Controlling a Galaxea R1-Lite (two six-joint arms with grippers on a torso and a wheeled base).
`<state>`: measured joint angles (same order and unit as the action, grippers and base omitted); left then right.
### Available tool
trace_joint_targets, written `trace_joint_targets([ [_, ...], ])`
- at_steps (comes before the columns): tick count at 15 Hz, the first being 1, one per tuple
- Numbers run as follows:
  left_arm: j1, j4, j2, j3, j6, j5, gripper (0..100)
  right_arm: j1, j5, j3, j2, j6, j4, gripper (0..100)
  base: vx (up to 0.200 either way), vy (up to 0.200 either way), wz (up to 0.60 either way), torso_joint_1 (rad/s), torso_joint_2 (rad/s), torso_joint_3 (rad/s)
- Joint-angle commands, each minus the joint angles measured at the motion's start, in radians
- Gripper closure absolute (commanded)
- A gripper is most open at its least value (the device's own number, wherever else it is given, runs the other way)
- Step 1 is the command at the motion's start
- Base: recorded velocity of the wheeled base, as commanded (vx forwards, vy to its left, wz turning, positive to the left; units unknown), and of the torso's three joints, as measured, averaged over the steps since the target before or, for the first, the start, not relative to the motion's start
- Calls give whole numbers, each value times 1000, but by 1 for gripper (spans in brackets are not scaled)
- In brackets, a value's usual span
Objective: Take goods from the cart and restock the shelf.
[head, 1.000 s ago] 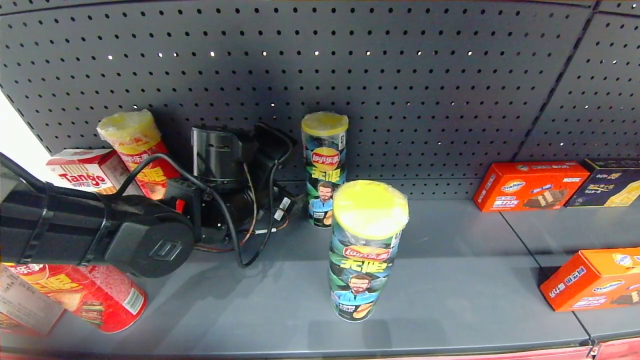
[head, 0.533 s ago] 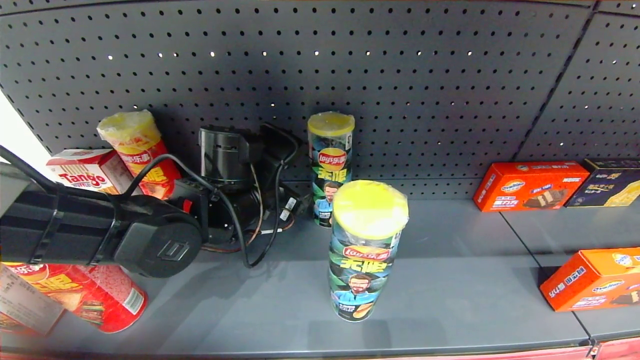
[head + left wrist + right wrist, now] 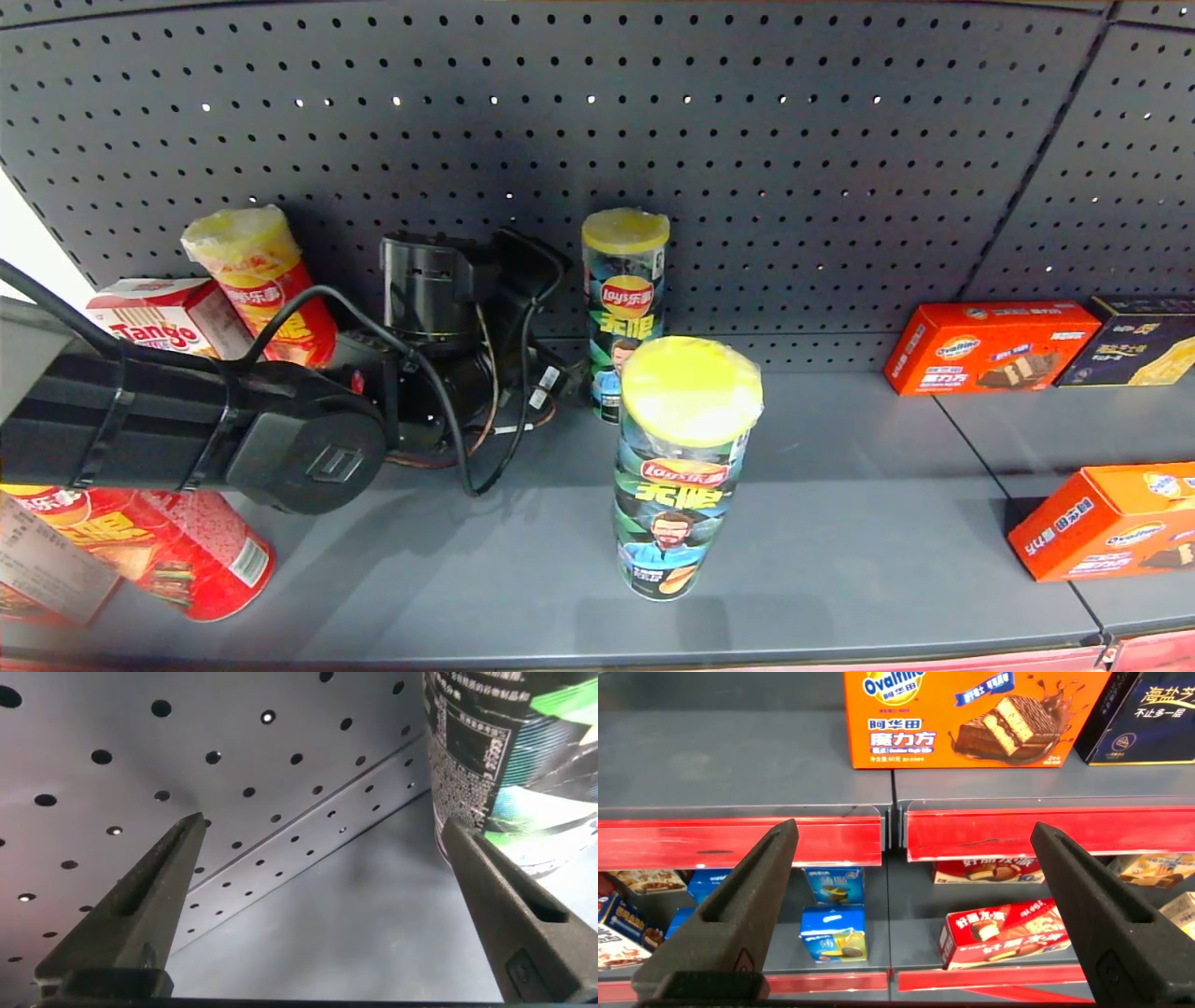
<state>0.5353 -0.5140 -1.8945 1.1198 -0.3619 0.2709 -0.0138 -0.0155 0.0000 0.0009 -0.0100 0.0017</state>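
Head view: left end effector (image 3: 320, 826) lies behind and left of the front green can (image 3: 686, 467) on the shelf (image 3: 840, 523), fingers spread wide. The rear green can (image 3: 624, 308) stands just behind the front green can, beside one finger. Right end effector (image 3: 913, 829) gapes wide, empty.

At the frame's centre we see the front can (image 3: 686, 467) upright on the shelf (image 3: 840, 560), with the rear can (image 3: 624, 299) behind it near the back panel (image 3: 747, 140). Our left gripper (image 3: 322, 819) sits just left of the rear can. A wafer box (image 3: 163, 317) stands at far left, a flat box (image 3: 990, 345) at right.
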Motion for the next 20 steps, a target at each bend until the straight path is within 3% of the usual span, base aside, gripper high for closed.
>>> trace_joint_targets([
  [1, 2, 0, 14, -5, 0, 1, 0, 0, 0, 0, 1, -1, 0, 0, 0, 0, 0, 0, 0, 0],
  [8, 11, -1, 201, -5, 0, 5, 0, 0, 0, 0, 1, -1, 0, 0, 0, 0, 0, 0, 0, 0],
  [9, 26, -3, 230, -12, 11, 5, 0, 0, 0, 0, 1, -1, 0, 0, 0, 0, 0, 0, 0, 0],
  [11, 71, -12, 288, -25, 83, 4, 0, 0, 0, 0, 1, -1, 0, 0, 0, 0, 0, 0, 0, 0],
  [12, 109, -17, 313, -26, 103, 5, 0, 0, 0, 0, 1, -1, 0, 0, 0, 0, 0, 0, 0, 0],
  [14, 137, -17, 388, -44, 113, -15, 0, 0, 0, 0, 1, -1, 0, 0, 0, 0, 0, 0, 0, 0],
  [16, 227, -17, 469, -94, 116, -19, 0, 0, 0, 0, 1, -1, 0, 0, 0, 0, 0, 0, 0, 0],
  [17, 244, -17, 514, -138, 116, -19, 0, 0, 0, 0, 1, -1, 0, 0, 0, 0, 0, 0, 0, 0],
  [20, 272, -17, 750, -394, 113, -15, 0, 0, 0, 0, 1, -1, 0, 0, 0, 0, 0, 0, 0, 0],
])
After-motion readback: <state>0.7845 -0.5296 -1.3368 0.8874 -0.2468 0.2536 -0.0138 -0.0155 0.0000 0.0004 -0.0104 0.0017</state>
